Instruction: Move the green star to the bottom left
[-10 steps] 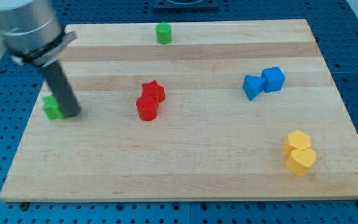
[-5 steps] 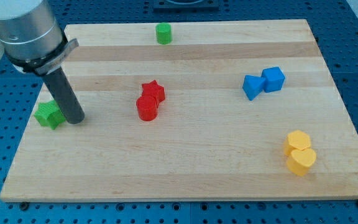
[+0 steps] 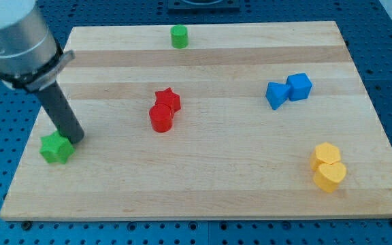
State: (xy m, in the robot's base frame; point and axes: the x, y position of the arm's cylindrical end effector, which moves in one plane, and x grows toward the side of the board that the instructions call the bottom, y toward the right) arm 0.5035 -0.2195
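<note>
The green star [image 3: 56,148] lies on the wooden board [image 3: 203,170] near its left edge, a little below mid-height. My tip [image 3: 74,139] touches the star's upper right side. The dark rod slants up to the view's top left, where the grey arm body fills the corner.
A green cylinder [image 3: 178,36] stands at the top edge. A red star [image 3: 168,100] and a red cylinder [image 3: 160,118] touch near the centre. Two blue blocks [image 3: 288,90] sit at the right. Two yellow blocks [image 3: 328,167] sit at the lower right.
The green star has slid down the view along the left edge. My tip has moved down and slightly left with it.
</note>
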